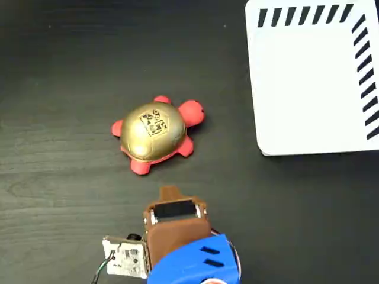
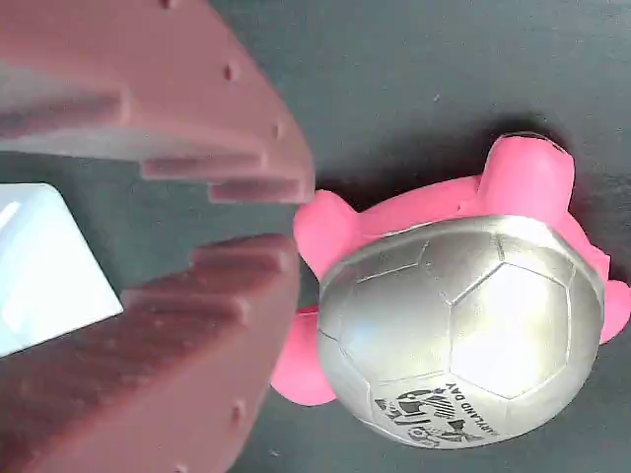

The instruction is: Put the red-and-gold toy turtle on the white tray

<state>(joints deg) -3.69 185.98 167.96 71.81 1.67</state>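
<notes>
- turtle, the red-and-gold toy turtle [image 1: 155,134], sits on the dark table [image 1: 59,71] a little left of centre in the fixed view, belly down, gold shell up with a black printed mark on top.
- its red head points toward about 2 o'clock in that view; red legs show at 12, 5 and 7 o'clock around the shell, and a red nub at 9 o'clock.
- white tray [image 1: 308,89] lies at the 2 o'clock corner of the fixed view, flat on the table, black diagonal stripes along its top and right edges; it is well apart from the turtle and bare.
- tool [image 1: 170,191], brown on a blue arm [image 1: 195,263], stands at 6 o'clock from the turtle in the fixed view, near it but apart from it.
- in the wrist view the tool [image 2: 251,222] has its two ridged brown fingers [image 2: 212,118] parted with a narrow gap between them, and nothing is held.
- the turtle [image 2: 463,325] fills the 4 o'clock part of the wrist view, one pink-red leg just beside the finger tips; i cannot tell whether they touch.
- a corner of the tray [image 2: 39,266] shows at 9 o'clock in the wrist view, behind the fingers.
- a small circuit board [image 1: 125,255] with wires hangs at the arm's 9 o'clock side in the fixed view.
</notes>
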